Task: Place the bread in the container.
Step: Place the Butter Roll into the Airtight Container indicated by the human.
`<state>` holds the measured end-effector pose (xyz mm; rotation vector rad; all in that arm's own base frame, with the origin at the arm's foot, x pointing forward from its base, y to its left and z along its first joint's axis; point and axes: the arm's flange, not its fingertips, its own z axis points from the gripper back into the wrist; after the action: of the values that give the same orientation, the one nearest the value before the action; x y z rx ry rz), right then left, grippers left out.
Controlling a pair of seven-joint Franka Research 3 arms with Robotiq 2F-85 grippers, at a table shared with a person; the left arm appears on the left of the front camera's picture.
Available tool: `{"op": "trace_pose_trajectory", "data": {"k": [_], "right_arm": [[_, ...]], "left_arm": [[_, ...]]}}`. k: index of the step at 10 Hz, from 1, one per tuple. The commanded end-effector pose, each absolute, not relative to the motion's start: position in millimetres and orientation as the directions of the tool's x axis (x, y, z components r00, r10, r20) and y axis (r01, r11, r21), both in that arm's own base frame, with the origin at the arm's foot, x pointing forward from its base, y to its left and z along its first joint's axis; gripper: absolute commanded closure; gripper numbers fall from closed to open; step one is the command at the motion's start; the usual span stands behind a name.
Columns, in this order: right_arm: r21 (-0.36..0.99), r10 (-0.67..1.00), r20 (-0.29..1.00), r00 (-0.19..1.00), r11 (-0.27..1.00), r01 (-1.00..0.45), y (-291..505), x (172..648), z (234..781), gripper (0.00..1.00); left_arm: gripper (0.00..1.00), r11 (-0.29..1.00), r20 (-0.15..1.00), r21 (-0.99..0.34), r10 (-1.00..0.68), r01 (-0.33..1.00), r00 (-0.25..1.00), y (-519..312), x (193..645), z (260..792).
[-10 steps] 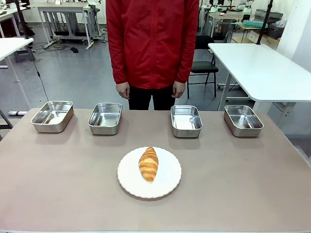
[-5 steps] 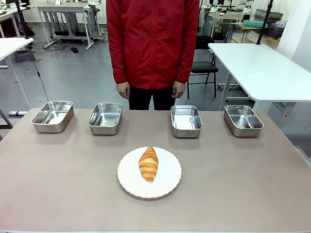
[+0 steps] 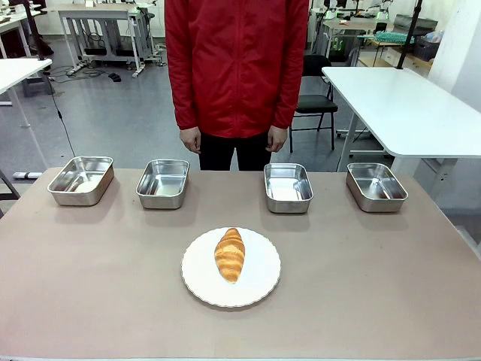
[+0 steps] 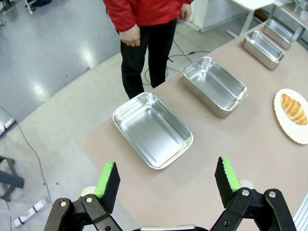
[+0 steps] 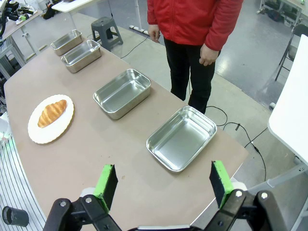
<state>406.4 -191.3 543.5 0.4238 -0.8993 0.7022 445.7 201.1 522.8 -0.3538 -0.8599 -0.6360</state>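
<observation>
A golden-brown croissant (image 3: 230, 255) lies lengthwise on a round white plate (image 3: 259, 289) near the middle of a brown table (image 3: 376, 286), touching none of the steel pans beyond it. Four empty stainless-steel pans stand in a row along the far edge: the far-left pan (image 3: 79, 197), the inner-left pan (image 3: 161, 200), the inner-right pan (image 3: 288, 206) and the far-right pan (image 3: 373, 204). A person in a red jacket (image 3: 237, 68) stands behind the row, arms hanging at the sides.

In the left wrist view, the left gripper (image 4: 167, 182) hangs above the table's left end, its green-padded jaws spread wide with nothing between them. The far-left pan lies straight ahead of it, while the croissant sits well apart on its plate, at the picture's right edge.

In the right wrist view, the right gripper (image 5: 163, 183) is likewise wide open and empty above the table's right end. The far-right pan is just ahead of it, and the croissant is well apart toward the picture's left.
</observation>
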Motion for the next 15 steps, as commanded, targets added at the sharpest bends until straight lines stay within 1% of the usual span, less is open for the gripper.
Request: {"op": "trace_pose_trajectory", "data": {"k": [1, 15], "right_arm": [[0.048, 0.371, 0.828, 0.421, 0.701, -0.712, -190.9, 406.2, 544.2, 0.00], [0.048, 0.371, 0.828, 0.421, 0.701, -0.712, -190.9, 406.2, 544.2, 0.00]], "left_arm": [[0.00, 0.763, 0.802, -0.048, -0.356, 0.645, 0.480, 200.1, 445.6, 523.9], [0.00, 0.763, 0.802, -0.048, -0.356, 0.645, 0.480, 200.1, 445.6, 523.9]]}}
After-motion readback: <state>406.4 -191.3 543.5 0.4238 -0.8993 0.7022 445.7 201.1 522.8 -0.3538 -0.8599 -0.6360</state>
